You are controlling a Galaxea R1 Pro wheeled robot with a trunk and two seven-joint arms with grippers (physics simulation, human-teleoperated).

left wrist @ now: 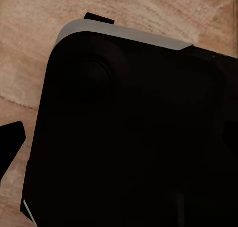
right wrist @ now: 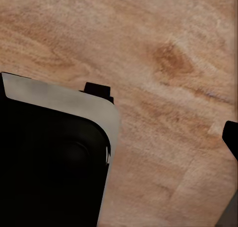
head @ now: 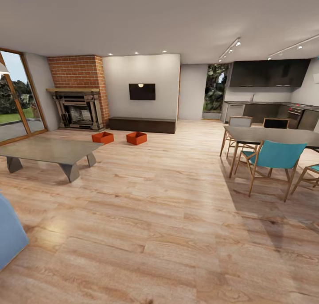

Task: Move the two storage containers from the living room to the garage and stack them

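room: living room with a light wood plank floor (head: 168,215), white ceiling with spot lights, open to a dark kitchen (head: 270,91) at the far right.
far wall: brick fireplace (head: 79,94) at the left, a dark wall screen (head: 142,91) on the white wall beside it, a long low dark bench (head: 142,125) under the screen.
left side: glazed wooden doors (head: 15,98) showing grass and trees outside; a blue sofa corner (head: 9,233) at the near left edge of the head view.
coffee table: low grey table (head: 46,150) on angled legs, standing between the sofa corner and the fireplace.
storage containers: two red-orange lidless boxes on the plank floor in front of the low bench - the left container (head: 103,137) just beyond the coffee table's far corner, the right container (head: 136,138) near it, the two apart and not touching, both upright.
dining area: dark dining table (head: 274,136) at the right with wooden chairs, the nearest a teal chair (head: 272,160).
left gripper: the left wrist view shows a dark rounded body with a pale rim (left wrist: 129,128) over plank floor, and a dark tip at the edge - whether the pincer is wide or narrow, cannot tell.
right gripper: the right wrist view shows the same kind of dark pale-rimmed body (right wrist: 54,157) over wood planks, with a dark tip at one edge; pincer state cannot be told.
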